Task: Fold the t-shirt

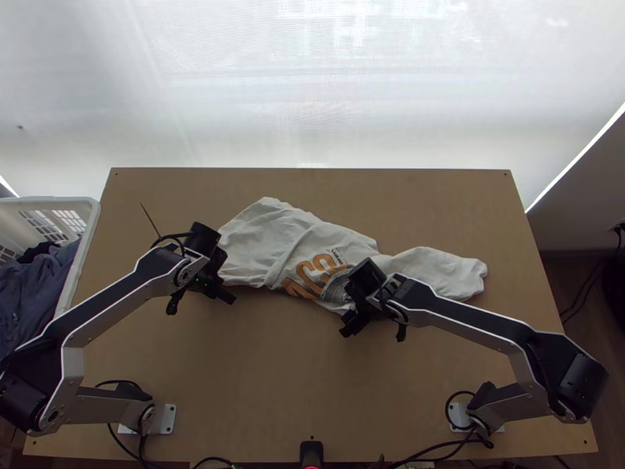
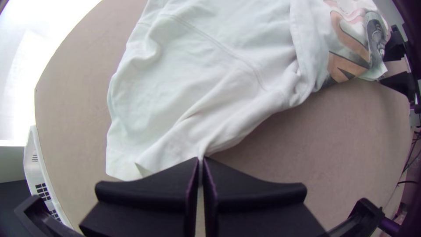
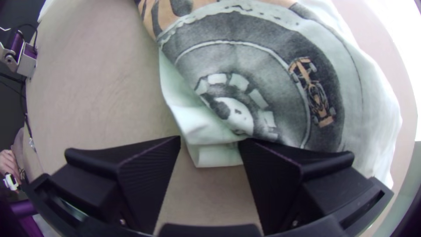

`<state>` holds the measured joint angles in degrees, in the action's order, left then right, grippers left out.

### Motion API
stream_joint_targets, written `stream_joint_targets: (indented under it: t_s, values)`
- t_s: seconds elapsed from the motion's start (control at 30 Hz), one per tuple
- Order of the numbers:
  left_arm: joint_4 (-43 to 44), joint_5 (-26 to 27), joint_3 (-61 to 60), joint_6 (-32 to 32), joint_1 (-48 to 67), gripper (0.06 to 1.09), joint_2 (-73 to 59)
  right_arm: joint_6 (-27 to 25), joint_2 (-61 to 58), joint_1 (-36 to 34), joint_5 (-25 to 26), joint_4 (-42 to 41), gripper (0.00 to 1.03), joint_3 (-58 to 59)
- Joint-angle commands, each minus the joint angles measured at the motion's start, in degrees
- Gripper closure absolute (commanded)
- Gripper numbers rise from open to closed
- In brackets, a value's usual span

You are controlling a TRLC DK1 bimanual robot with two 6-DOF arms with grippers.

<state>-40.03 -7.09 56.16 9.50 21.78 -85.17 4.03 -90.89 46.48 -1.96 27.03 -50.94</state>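
Left pincer (image 1: 227,298) apparently clamps t-shirt (image 1: 273,238); right pincer (image 1: 347,328) gapes.

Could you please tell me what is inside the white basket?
In the basket there is bunched dark blue cloth, with a black piece beside it. Whatever may lie beneath them is covered, so I cannot tell.

Left arm (image 1: 109,314): sharply bent, forearm slanting inward
Left gripper (image 1: 228,298): angled downward, fingers (image 2: 151,191) closed together at the tips
Right arm (image 1: 469,322): bent too, forearm angled toward the middle
Right gripper (image 1: 347,314): tilted down, fingers (image 3: 298,162) parted
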Motion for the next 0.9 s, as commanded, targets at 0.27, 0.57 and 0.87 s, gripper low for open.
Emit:
stream_joint_targets:
  t_s: [0.27,0.57,0.87]
  values:
    - [-1.7,0.8,0.6,0.9,-2.4,1.05,3.1,-1.2,0.3,-0.4,7.5,-3.8,1.0,2.7]
    - [-8.0,3.8,9.5,0.3,-5.3,1.05,8.3,-2.7,11.8,-3.8,5.6,8.4,1.0,-5.3]
    - [-14.2,7.1,30.9,-1.1,-12.3,1.05,10.1,-6.5,16.4,-11.9,4.8,20.9,1.0,-31.8]
